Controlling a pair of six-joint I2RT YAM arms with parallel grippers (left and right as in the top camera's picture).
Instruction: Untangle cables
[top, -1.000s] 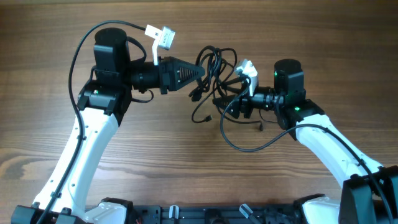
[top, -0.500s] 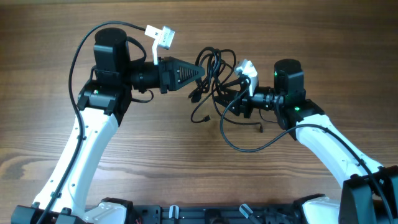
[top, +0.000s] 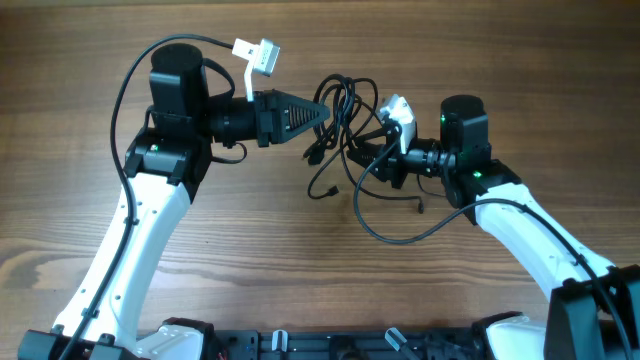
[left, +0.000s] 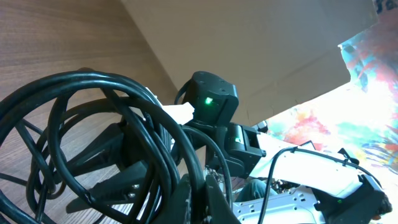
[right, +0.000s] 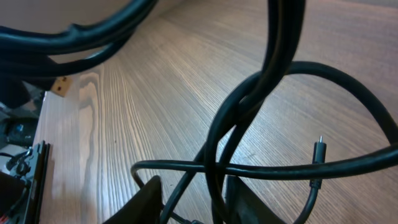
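The cables (top: 348, 108) form a black tangle above the wood between my two arms, with a long loop (top: 400, 236) trailing toward the front. Small plug tips (top: 320, 192) lie below the tangle. My left gripper (top: 324, 109) is shut on a strand at the tangle's left edge. In the left wrist view that strand runs up between the fingers of the left gripper (left: 200, 200), and thick loops of cable (left: 93, 112) fill the left half. My right gripper (top: 363, 166) is at the tangle's lower right. In its own view the right gripper (right: 196, 202) stands open with two crossing strands (right: 219, 163) between its fingers.
A thin plug tip (right: 318, 149) rests on the wooden table and a tan flat plug (right: 60, 86) hangs above it. The arms' bases (top: 300, 345) line the front edge. White camera mounts (top: 258, 55) stick up from the wrists.
The right gripper's jaws have narrowed around the cable strands. The left gripper keeps its hold and has barely moved.
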